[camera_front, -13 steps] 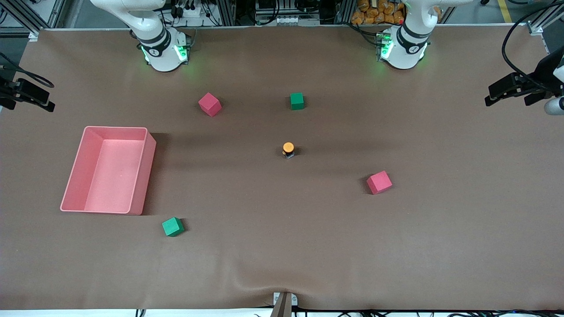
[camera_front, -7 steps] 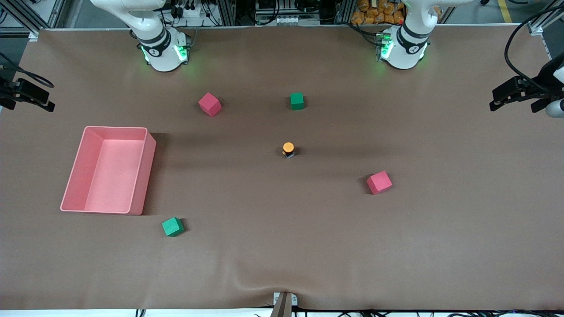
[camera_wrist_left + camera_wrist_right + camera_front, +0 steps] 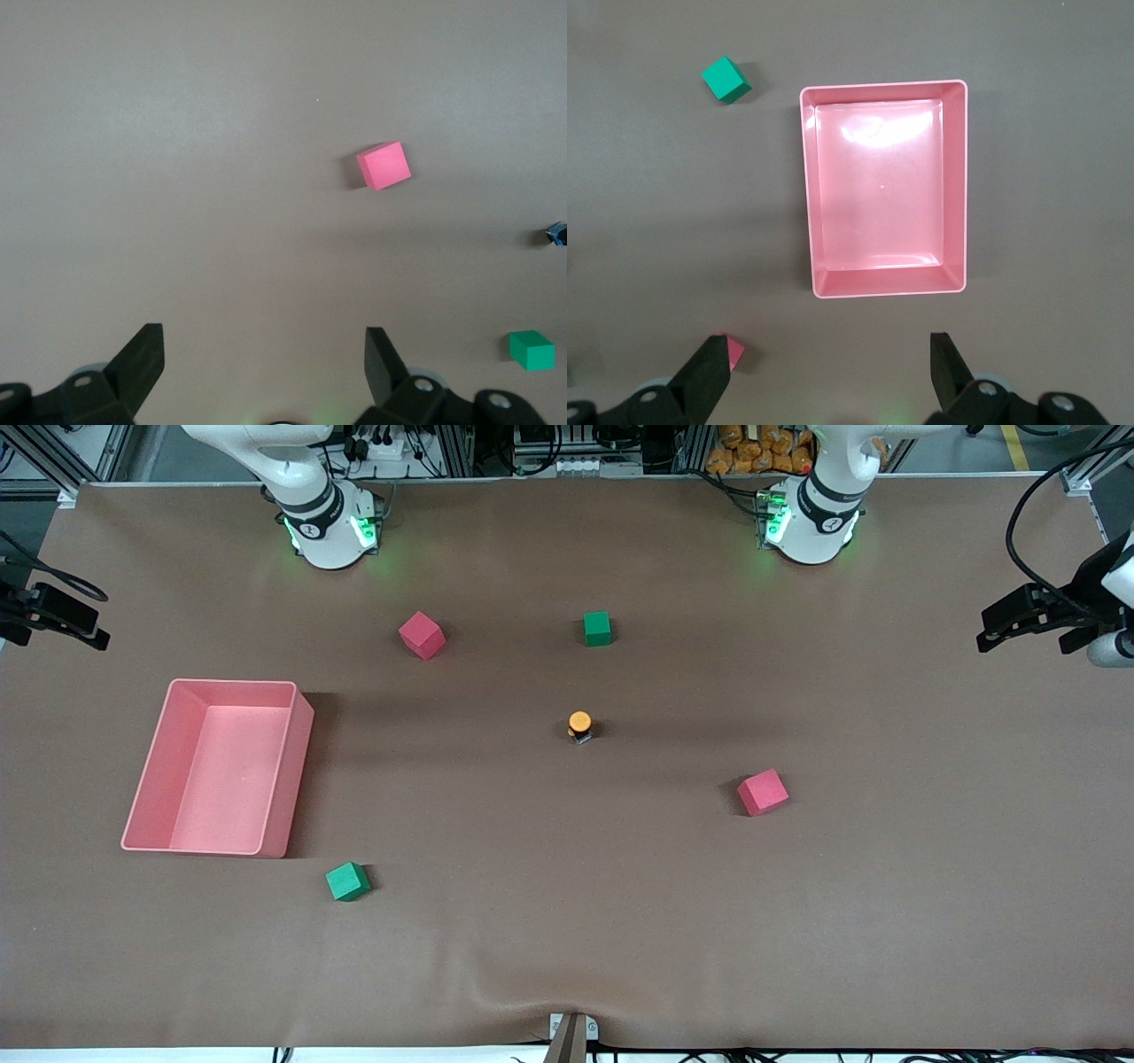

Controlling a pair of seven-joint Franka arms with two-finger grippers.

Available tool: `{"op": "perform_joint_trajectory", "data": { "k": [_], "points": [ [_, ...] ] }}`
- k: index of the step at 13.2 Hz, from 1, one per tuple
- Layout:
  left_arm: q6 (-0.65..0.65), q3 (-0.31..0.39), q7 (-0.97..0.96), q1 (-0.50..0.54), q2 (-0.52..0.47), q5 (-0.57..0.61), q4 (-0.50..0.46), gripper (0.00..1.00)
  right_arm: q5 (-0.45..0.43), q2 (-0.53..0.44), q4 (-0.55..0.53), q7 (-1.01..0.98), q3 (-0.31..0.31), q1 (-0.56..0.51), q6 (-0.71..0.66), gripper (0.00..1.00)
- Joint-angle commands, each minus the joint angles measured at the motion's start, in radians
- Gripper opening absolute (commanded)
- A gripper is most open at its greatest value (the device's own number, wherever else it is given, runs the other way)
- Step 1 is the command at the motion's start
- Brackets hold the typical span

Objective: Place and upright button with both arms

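The button (image 3: 579,726) stands upright near the middle of the table, orange cap on top of its black body. Only a dark sliver of the button (image 3: 556,233) shows at the edge of the left wrist view. My left gripper (image 3: 997,624) hovers high over the left arm's end of the table, open and empty (image 3: 263,354). High over the right arm's end of the table, my right gripper (image 3: 89,631) is also open and empty (image 3: 830,359), above the table beside the pink bin (image 3: 951,186). Both grippers are far from the button.
The pink bin (image 3: 283,779) sits toward the right arm's end. Two red cubes (image 3: 422,634) (image 3: 762,792) and two green cubes (image 3: 597,628) (image 3: 347,881) lie scattered around the button. A red cube (image 3: 384,166) and a green cube (image 3: 532,350) show under the left gripper.
The left gripper has drifted slightly back and forth at its end of the table. The button, the cubes, the bin and the right gripper have not moved.
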Motion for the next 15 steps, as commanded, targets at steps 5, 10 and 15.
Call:
{"op": "perform_joint_trajectory", "data": {
  "k": [5,10,15],
  "points": [
    [0.004,0.000,-0.020,-0.018,-0.002,0.026,0.002,1.00,0.001,0.007,0.021,0.002,0.006,-0.006,-0.014,1.00],
    [0.004,0.002,-0.008,-0.017,-0.002,0.027,0.005,1.00,0.001,0.007,0.021,0.002,0.006,-0.003,-0.014,1.00],
    [0.002,0.005,-0.008,-0.014,-0.005,0.027,0.005,1.00,0.001,0.007,0.021,0.002,0.006,-0.003,-0.014,1.00]
  ]
}}
